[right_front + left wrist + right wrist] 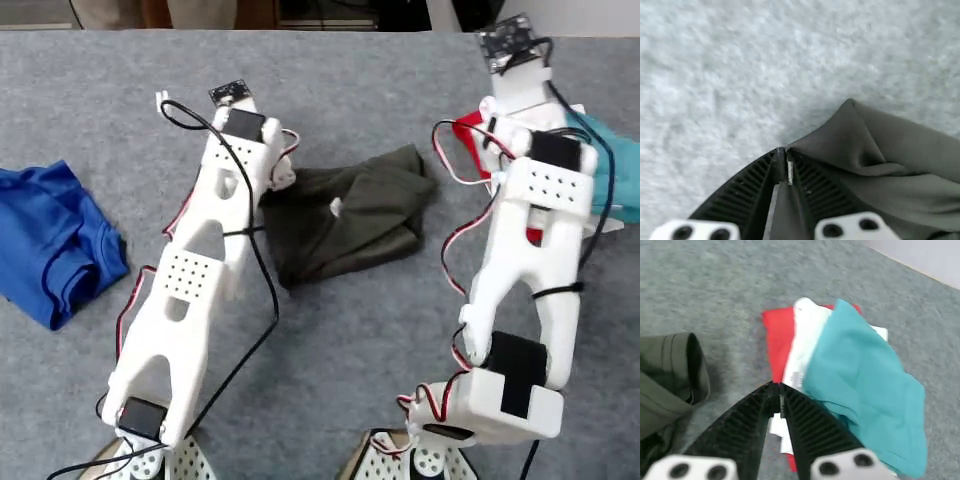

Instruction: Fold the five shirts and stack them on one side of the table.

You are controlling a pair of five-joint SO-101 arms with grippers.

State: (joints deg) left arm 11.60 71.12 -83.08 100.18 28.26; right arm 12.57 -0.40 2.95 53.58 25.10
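Note:
An olive shirt [360,220] lies crumpled mid-table. My left gripper [785,157] is shut on a raised fold at its edge [900,160]; in the high view it sits at the shirt's left side [283,170]. On the right side of the table lies a stack of a red shirt [777,340], a white shirt [802,340] and a teal shirt [865,385] on top. My right gripper [780,390] hangs shut well above the stack's left edge, nothing between its fingers. A blue shirt [50,240] lies bunched at the far left.
Grey felt covers the table [350,330]. The right arm [530,220] hides much of the stack from above; red [463,130] and teal [620,170] fabric peek out beside it. Open felt lies in front of the olive shirt.

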